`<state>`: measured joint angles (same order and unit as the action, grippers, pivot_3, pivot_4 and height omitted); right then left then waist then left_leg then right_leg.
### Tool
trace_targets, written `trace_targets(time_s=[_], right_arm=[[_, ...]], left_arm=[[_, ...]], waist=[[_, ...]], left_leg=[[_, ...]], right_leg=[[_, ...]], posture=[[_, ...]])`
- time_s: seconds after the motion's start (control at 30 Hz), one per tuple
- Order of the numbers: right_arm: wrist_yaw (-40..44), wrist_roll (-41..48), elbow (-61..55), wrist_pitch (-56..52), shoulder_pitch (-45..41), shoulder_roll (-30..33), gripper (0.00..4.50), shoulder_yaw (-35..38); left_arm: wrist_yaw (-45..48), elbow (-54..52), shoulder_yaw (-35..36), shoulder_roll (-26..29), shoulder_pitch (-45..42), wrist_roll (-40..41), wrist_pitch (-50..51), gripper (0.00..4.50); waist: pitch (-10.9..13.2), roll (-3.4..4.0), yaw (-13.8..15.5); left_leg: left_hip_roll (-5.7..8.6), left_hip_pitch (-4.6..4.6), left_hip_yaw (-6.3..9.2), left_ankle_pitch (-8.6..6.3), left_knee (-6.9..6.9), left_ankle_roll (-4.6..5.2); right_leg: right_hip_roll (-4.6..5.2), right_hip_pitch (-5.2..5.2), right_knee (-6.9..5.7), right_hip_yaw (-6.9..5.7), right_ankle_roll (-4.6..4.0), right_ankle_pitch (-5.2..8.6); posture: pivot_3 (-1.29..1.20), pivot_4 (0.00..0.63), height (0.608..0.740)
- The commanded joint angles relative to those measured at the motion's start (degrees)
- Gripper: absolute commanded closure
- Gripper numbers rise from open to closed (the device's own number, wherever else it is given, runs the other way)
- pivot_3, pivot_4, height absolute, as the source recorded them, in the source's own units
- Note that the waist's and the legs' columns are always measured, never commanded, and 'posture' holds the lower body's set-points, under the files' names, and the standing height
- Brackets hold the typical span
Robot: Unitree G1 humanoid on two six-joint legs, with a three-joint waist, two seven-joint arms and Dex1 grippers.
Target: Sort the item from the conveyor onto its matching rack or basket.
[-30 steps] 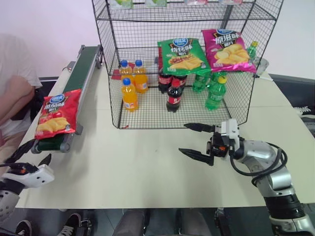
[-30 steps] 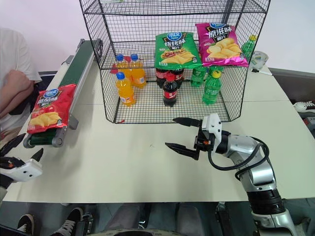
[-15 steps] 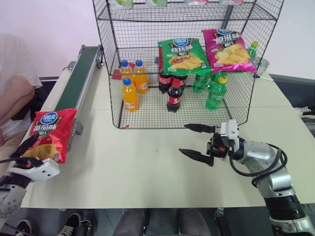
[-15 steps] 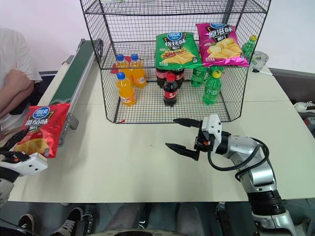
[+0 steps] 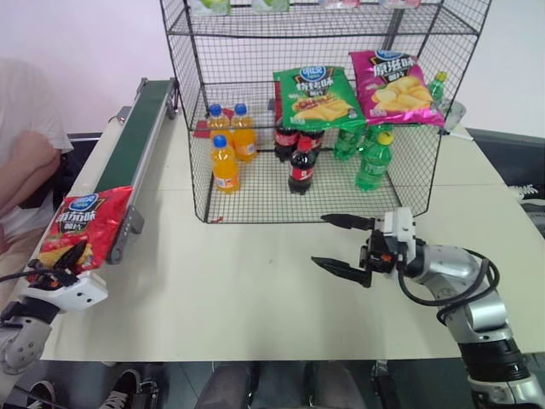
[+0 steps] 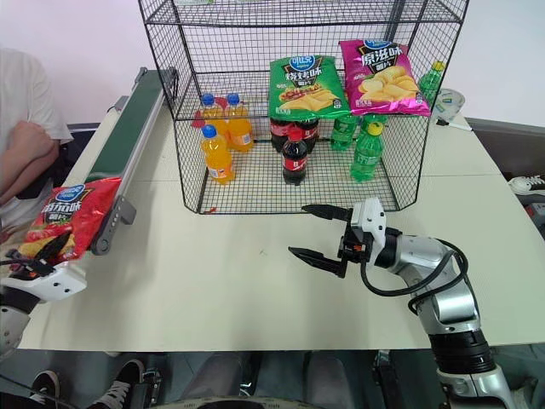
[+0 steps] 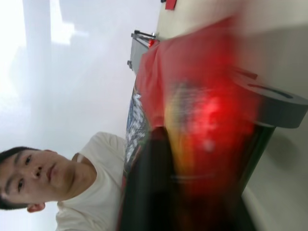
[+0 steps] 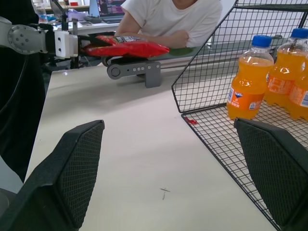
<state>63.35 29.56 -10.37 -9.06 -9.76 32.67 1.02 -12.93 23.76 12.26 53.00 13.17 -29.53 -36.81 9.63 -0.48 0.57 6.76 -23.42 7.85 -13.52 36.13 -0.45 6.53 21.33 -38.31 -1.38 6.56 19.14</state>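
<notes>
The item, a shiny red chip bag (image 5: 88, 223), hangs over the near end of the dark green conveyor (image 5: 136, 128) at the table's left edge. My left gripper (image 5: 61, 261) is shut on the bag's lower edge; the right wrist view shows the same grip on the bag (image 8: 127, 47). In the left wrist view the bag (image 7: 202, 96) is pressed against a dark finger (image 7: 149, 183). The tall black wire rack (image 5: 194, 51) stands at the back centre. My right gripper (image 5: 320, 240) is open and empty above the table, in front of the rack and pointing left.
A green chip bag (image 5: 315, 95) and a magenta chip bag (image 5: 393, 87) lie on the rack's middle shelf. Orange bottles (image 5: 225, 164), cola bottles (image 5: 300, 166) and green bottles (image 5: 371, 160) stand on its bottom tier. A person in a white shirt (image 5: 21, 145) sits left of the conveyor.
The red bag slid off the conveyor's end toward my left gripper, which rose slightly and shut on its lower edge. The right arm has not moved.
</notes>
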Motion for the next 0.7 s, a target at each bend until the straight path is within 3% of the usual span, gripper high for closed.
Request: trace_targets(time_s=[0.03,0.3,0.57,0.7], right_arm=[[0.5,0.6,-0.1,1.1,-0.3,1.0,0.0,2.0],[0.9,0.9,0.4,0.9,-0.2,1.7,0.0,3.3],[-0.8,7.3,-0.7,-3.8,-0.4,3.1,0.0,10.7],[-1.8,9.4,-0.7,-5.4,0.1,4.6,0.0,15.2]], left_arm=[[-0.1,-3.1,2.7,0.2,1.2,1.2,0.7,4.48],[1.3,-14.6,9.7,-1.2,4.6,3.6,4.1,4.48],[8.8,-35.1,17.3,-4.7,7.9,3.7,9.1,4.48],[11.7,-40.8,16.2,-5.1,6.8,1.1,8.2,4.48]], waist=[[0.0,0.0,0.0],[0.0,-0.01,0.0],[0.0,0.01,0.1],[0.0,0.03,0.2]], left_leg=[[0.0,0.0,0.0,0.0,0.0,0.0],[-0.01,0.0,0.0,0.0,0.0,0.0],[-0.01,-0.01,-0.02,0.0,0.0,0.0],[-0.03,-0.01,-0.02,0.0,-0.01,0.0]], right_leg=[[0.0,0.0,0.0,0.0,0.0,0.0],[0.0,0.0,0.0,0.01,0.0,0.0],[0.02,-0.02,0.02,0.02,-0.01,0.0],[0.0,-0.05,0.02,0.02,-0.01,0.0]], posture=[[0.0,0.15,0.74],[0.0,0.15,0.74],[0.0,0.15,0.74],[0.0,0.15,0.74]])
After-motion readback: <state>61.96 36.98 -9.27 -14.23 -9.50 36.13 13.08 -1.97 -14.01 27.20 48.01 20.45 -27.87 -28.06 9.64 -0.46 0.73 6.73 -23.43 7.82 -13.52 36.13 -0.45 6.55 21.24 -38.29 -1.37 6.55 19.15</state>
